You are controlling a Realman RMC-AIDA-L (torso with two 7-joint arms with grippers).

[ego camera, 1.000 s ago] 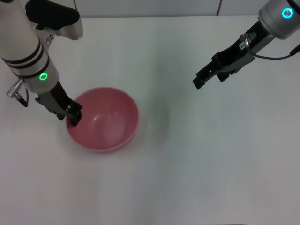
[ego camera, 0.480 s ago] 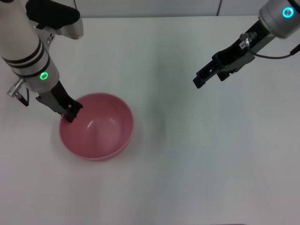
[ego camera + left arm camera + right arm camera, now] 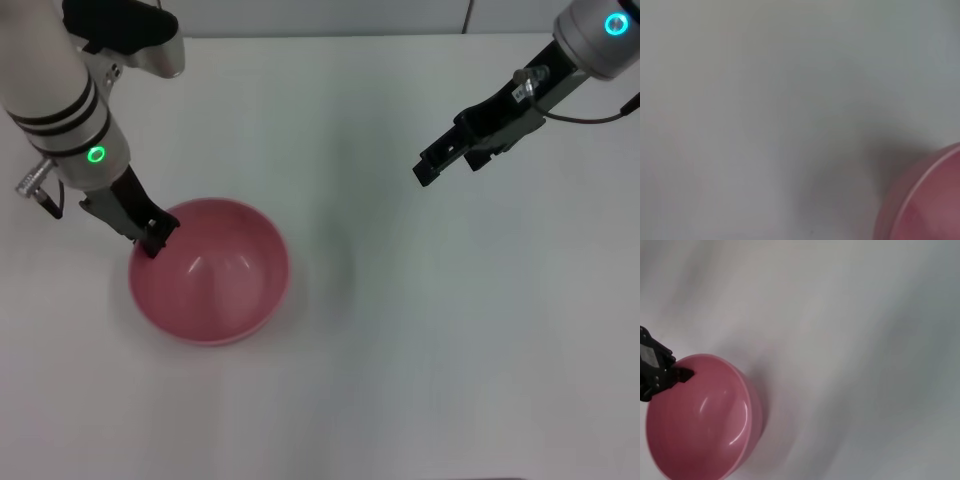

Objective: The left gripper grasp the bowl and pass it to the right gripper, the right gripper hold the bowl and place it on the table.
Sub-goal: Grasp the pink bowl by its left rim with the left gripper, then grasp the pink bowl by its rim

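Bowl (image 3: 209,271): pink-red, glossy, upright, mouth open to the ceiling, on the left part of the white counter (image 3: 400,340). Nothing inside that I can see. In the right wrist view the bowl (image 3: 700,417) casts a soft shadow on the counter (image 3: 850,340) beside it.

My left gripper (image 3: 155,235) is at the bowl's far-left rim, its black fingers (image 3: 160,230) pinching the bowl's edge. The right wrist view agrees: the left gripper (image 3: 662,372) sits on the rim, one finger tip reaching over the lip to the inside. The arm above it slopes up and away toward the left edge of the head view, green ring lit.

Left wrist view: mostly bare counter (image 3: 765,100), with one curve of the bowl (image 3: 925,200) in a corner; my own fingers do not show there.

My right gripper (image 3: 432,165) hangs above the counter, well apart from the bowl, on the right and farther back. It points toward the bowl's side. Whether its fingers are spread or pressed together I cannot tell. Cyan ring lit on its arm.
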